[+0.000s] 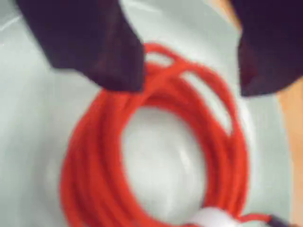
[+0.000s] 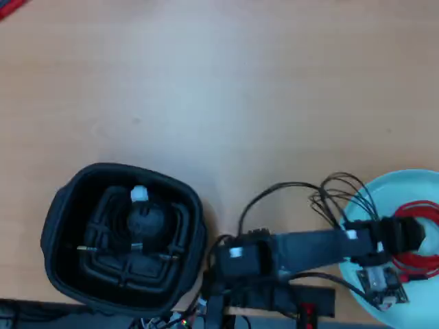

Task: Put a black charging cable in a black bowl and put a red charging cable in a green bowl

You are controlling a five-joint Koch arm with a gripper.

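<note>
The red charging cable [image 1: 156,156] lies coiled in the pale green bowl [image 1: 33,123], its white tie at the bottom edge of the wrist view. My gripper [image 1: 189,90] is open just above the coil, its two dark fingers [image 1: 104,52] spread to either side and holding nothing. In the overhead view the gripper [image 2: 415,236] hovers over the green bowl [image 2: 391,188] at the right edge, with the red cable [image 2: 420,263] under it. The black bowl [image 2: 58,226] stands at the lower left with the black charging cable [image 2: 140,223] coiled inside, white tie showing.
The arm's base [image 2: 240,264] and loose thin black wires [image 2: 302,195] lie between the two bowls at the table's front edge. A red object [image 2: 10,7] shows at the top left corner. Bare wooden table [image 2: 219,89] fills the far half.
</note>
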